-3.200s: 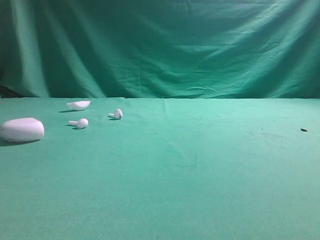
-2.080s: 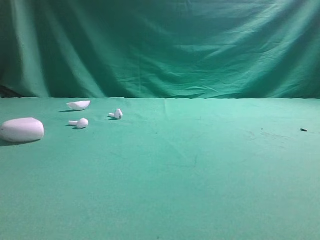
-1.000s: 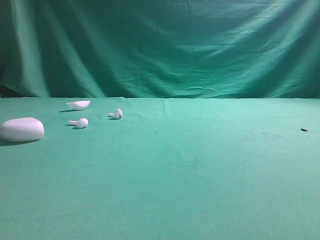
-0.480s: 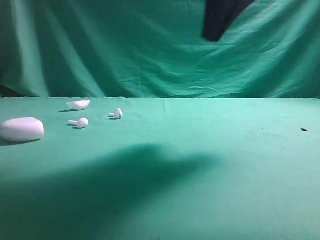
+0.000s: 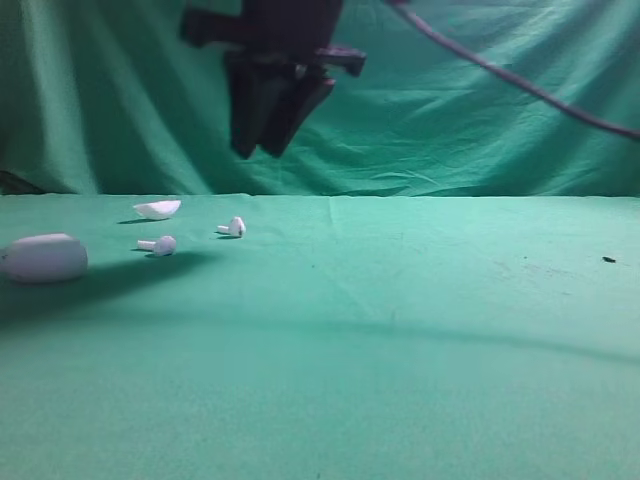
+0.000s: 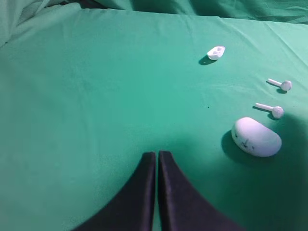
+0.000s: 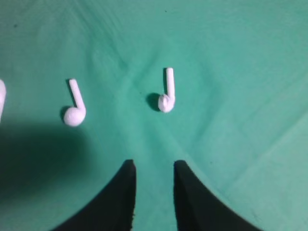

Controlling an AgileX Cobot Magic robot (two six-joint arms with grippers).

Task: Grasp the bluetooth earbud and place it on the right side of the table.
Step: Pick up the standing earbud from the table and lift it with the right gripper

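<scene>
1. Exterior high view: a dark gripper [image 5: 262, 150] hangs in the air above the left part of the table [image 5: 400, 330], touching nothing. By its cable coming from the right, this is the right gripper. From this angle I cannot tell if the fingers are apart or together.
2. Same view, on the cloth at far left: white case [image 5: 43, 257], a shallow white lid [image 5: 158, 209] further back, and 2 small white earbuds. One bluetooth earbud [image 5: 232, 228] lies almost under the gripper; the second earbud [image 5: 159, 245] lies to the left of it, between it and the case. Both are on the left side of the table, well apart from the right side. A tiny dark speck [image 5: 607, 260] is at the far right.
3. Left wrist view: the left gripper [image 6: 157, 156] has its 2 dark fingers pressed together, with only a thin line between them, nothing in between. It is over bare green cloth. At right: case [image 6: 256, 137], 2 earbuds [image 6: 271, 110] [image 6: 280, 84] and the lid [image 6: 216, 52].
4. Right wrist view: the right gripper [image 7: 154, 169] has its fingers apart, with a clear gap of green cloth between, holding nothing. The bluetooth earbud [image 7: 166, 95] lies just ahead of the gap, stem pointing away from the camera. The second earbud [image 7: 74, 108] is to the left, apart.
</scene>
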